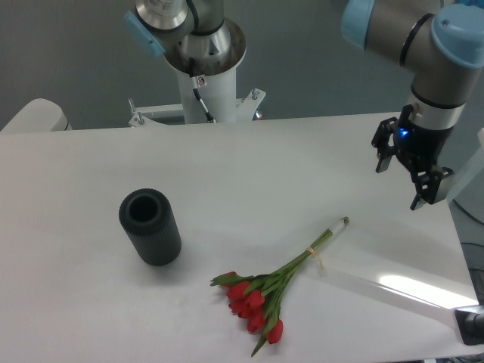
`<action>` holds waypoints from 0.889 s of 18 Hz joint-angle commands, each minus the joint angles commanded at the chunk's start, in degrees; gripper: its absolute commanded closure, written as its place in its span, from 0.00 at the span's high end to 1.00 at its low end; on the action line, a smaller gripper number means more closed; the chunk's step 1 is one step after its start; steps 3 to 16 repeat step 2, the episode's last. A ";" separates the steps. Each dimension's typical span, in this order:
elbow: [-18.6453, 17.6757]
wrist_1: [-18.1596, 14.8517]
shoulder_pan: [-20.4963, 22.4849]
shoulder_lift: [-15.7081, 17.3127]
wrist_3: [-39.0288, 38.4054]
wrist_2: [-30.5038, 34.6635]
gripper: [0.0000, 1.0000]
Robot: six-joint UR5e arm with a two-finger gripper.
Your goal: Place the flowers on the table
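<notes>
Lying flat on the table (249, 174) at lower centre, the flowers (266, 295) look placed; the tool (403, 184), jaws apart and empty, should retreat clear.

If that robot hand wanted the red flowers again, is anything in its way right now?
Probably not. The hand hangs open above the table's right side, and the flowers lie flat with bare tabletop around their stems. The black vase stands well off to the left, clear of that path.
</notes>
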 joint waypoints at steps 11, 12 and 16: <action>0.00 0.09 -0.18 0.00 -0.26 -0.09 0.99; 0.00 0.09 -0.18 0.00 -0.26 -0.09 0.99; 0.00 0.09 -0.18 0.00 -0.26 -0.09 0.99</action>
